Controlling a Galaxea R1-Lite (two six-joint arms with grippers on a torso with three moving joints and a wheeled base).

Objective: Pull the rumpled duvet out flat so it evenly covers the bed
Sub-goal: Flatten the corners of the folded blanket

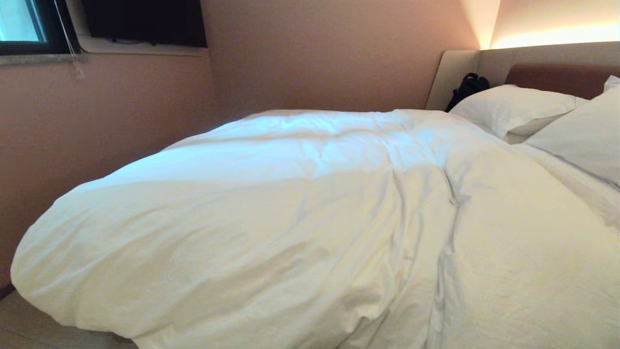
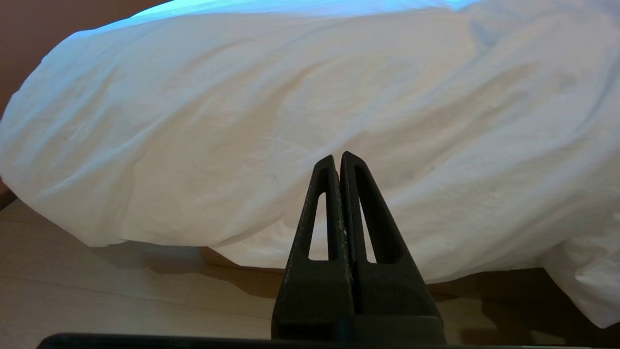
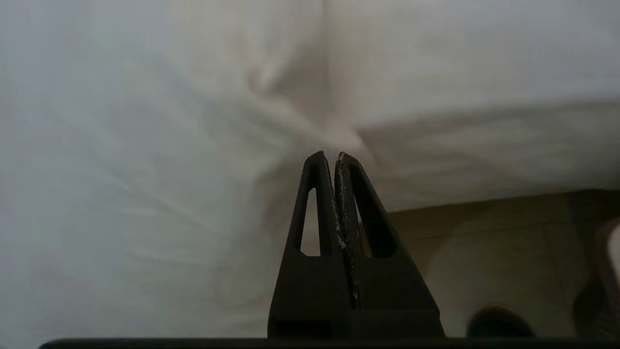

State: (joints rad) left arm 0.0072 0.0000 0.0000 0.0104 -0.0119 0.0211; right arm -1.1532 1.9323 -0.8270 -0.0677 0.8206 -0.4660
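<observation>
In the head view, the duvet (image 1: 300, 218) is seen spread over most of the bed (image 1: 557, 63), its surface creased by long folds that run from the middle down toward the near edge. Its near corner bulges over the foot of the bed and hangs above the floor (image 1: 29, 325). Two pillows (image 1: 513, 109) are propped beyond the duvet, against the headboard, and a dark bag (image 1: 467, 87) is wedged beside the far pillow. A window (image 1: 19, 22) and a dark screen (image 1: 145, 22) are set high in the wall past the duvet. Neither arm is seen here.

In the left wrist view, the left gripper (image 2: 337, 157) is clenched on nothing, its fingers (image 2: 319, 203) pressed together. It is held low, short of the duvet's hanging side, with floor and a strip of tan bed base beneath the duvet's edge.

In the right wrist view, the right gripper (image 3: 329, 156) is likewise clenched (no cloth is seen between its fingers), its tip close against a fold of the duvet; whether it touches cannot be told. Floor is seen below the duvet's edge.
</observation>
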